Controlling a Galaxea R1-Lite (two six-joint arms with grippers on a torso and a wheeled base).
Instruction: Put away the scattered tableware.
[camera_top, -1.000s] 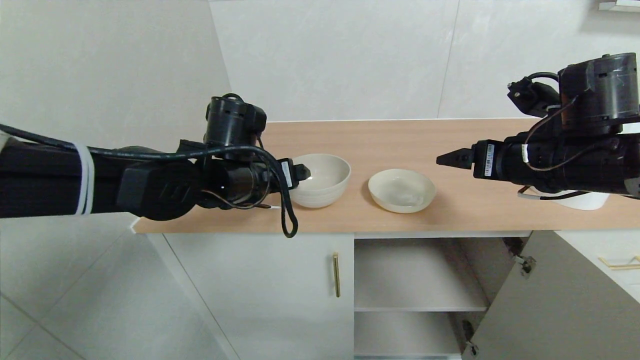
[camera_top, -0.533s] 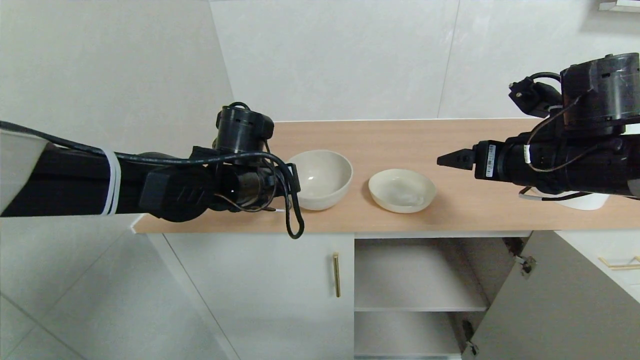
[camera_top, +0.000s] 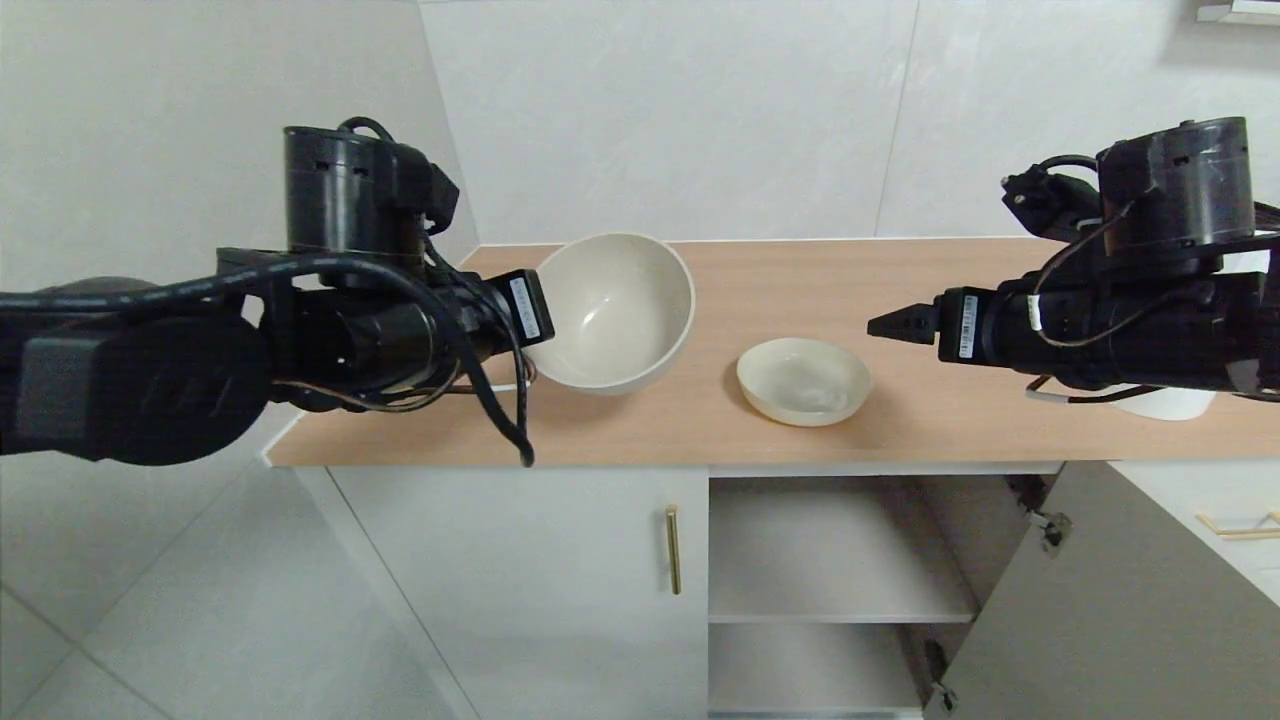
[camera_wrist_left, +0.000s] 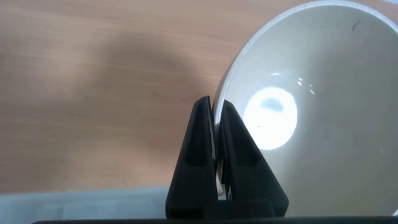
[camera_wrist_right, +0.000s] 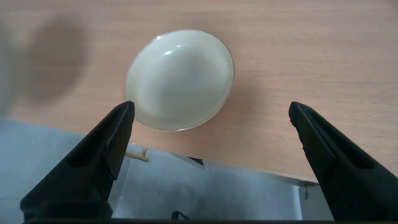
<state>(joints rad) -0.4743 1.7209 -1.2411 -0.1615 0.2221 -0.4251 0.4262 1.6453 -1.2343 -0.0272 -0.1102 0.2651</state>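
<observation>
The left arm (camera_top: 130, 385) is stretched in from the robot's left side, roughly level, with the left hand (camera_top: 538, 305) pointed toward the middle. Its two fingers (camera_wrist_left: 199, 143) are pressed together on the rim of the bowl (camera_top: 615, 310), one inside the wall and one outside, and the bowl is held tilted. The right arm (camera_top: 1130, 320) is stretched in from the right side, also about level, and the right hand (camera_top: 885, 325) is pointed toward the left one, well apart from it. Its fingers (camera_wrist_right: 93, 162) are spread wide.
</observation>
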